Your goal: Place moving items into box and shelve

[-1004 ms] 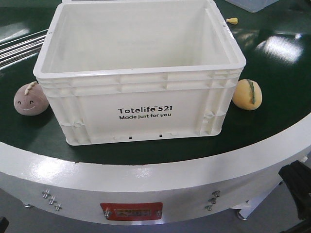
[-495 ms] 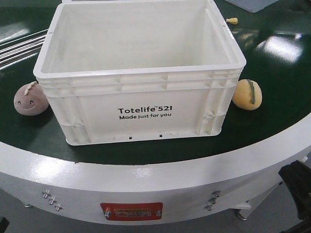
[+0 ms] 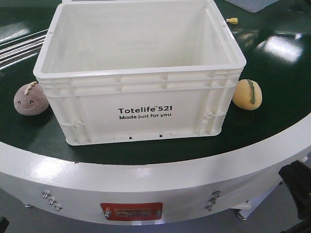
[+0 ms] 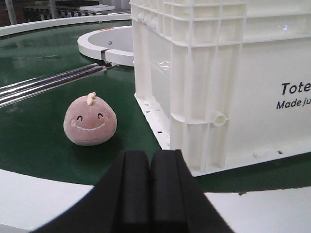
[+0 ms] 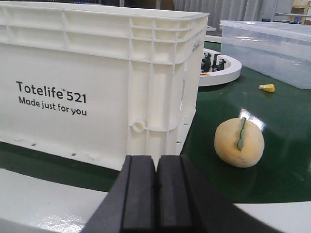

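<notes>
The white ribbed box (image 3: pixel 141 104) printed "Totelife 521" stands open and empty on the green round table. A mauve-brown smiling plush (image 3: pixel 30 99) lies against its left side; the left wrist view shows that plush (image 4: pixel 90 121) ahead and left of my left gripper (image 4: pixel 149 160), which is shut with nothing in it. A yellow-orange plush with a green stripe (image 3: pixel 247 94) lies at the box's right side; in the right wrist view the plush (image 5: pixel 239 142) sits ahead and right of my right gripper (image 5: pixel 156 165), also shut and empty. Both grippers are held in front of the table's white rim.
A tiny yellow peg (image 3: pixel 232 20) lies behind the box on the right, near a clear blue bin (image 5: pixel 267 48). Metal rails (image 4: pixel 48 82) run across the table at the left. A white inner ring (image 4: pixel 104 43) lies behind the box. The table's white rim (image 3: pixel 146 174) curves along the front.
</notes>
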You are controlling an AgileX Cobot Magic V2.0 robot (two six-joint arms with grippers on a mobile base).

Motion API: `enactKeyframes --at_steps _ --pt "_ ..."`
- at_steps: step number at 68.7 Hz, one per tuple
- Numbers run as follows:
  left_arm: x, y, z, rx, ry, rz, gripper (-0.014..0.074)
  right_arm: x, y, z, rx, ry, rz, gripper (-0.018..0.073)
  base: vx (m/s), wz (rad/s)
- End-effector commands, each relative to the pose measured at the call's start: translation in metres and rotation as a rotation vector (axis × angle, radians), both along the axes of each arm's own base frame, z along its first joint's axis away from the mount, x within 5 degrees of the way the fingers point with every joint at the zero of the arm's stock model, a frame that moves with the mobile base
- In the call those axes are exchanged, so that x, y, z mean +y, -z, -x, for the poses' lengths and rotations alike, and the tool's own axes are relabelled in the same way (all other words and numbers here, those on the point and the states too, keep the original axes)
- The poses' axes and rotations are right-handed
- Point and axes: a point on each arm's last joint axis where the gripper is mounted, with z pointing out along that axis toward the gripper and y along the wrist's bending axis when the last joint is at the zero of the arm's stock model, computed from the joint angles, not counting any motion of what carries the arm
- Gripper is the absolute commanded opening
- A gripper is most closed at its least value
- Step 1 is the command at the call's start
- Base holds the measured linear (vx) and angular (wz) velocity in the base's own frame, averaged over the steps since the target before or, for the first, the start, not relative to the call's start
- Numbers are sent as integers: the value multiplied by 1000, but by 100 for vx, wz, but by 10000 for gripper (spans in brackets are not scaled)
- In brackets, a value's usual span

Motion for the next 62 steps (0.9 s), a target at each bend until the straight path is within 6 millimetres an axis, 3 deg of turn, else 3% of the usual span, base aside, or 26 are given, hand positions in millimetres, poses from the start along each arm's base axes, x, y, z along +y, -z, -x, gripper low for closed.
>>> enactKeyframes --at_steps 1,27,35,50,62 --pt "-1 -5 0 -92 9 12 -26 0 -10 0 -115 3 -27 -15 0 0" --pt "-1 -23 1 -277 17 46 -26 -2 -34 4 -397 18 -15 -15 0 0" --pt "-1 -34 3 -281 16 47 -26 -4 -46 6 -383 23 -75 -15 0 0" --pt "-1 -81 0 -273 13 46 -26 -1 -95 3 -264 4 -78 -15 0 0" --pt "-5 -125 -25 -228 13 36 -26 10 -142 -23 -141 -6 -83 -15 0 0"
